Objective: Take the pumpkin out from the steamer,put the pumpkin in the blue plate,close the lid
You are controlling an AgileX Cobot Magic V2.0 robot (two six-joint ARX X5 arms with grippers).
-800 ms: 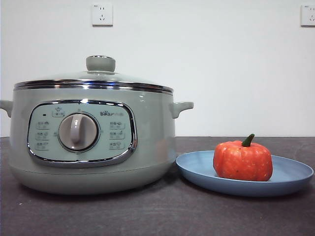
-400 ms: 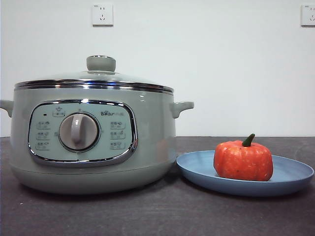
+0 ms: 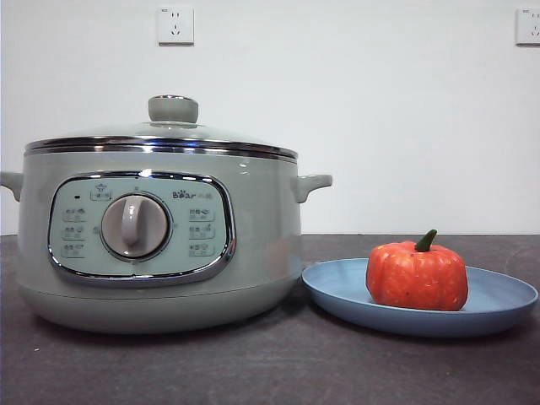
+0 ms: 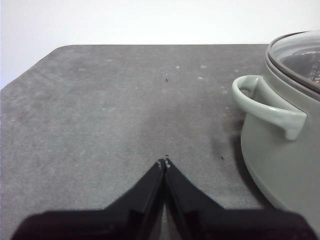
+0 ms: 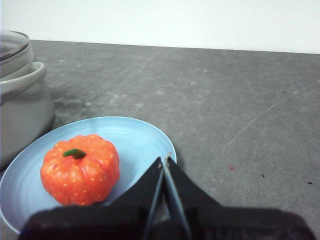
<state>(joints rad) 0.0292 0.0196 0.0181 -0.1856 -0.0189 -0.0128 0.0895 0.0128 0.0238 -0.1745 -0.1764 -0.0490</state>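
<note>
1. Steamer [image 3: 159, 245] stands on the dark grey counter [image 3: 270, 371], beside and to one side of the left pincer [image 4: 164, 163], one side handle [image 4: 267, 107] nearest that pincer.
2. Lid [image 3: 160, 135] sits closed on the steamer's chrome rim, its green knob [image 3: 173, 109] upright on top.
3. Left pincer hangs over bare counter, its black jaws pressed together at the tips, holding nothing, apart from the steamer.
4. Blue plate [image 3: 498, 304] lies just beside the steamer's base; from the right pincer [image 5: 164, 161] its rim passes right under the tips.
5. Pumpkin [image 3: 417, 276] rests upright on the plate, green stem [image 5: 74, 153] up, near the right pincer but clear of it.
6. Right pincer has its jaws together, empty, over the plate's edge.
</note>
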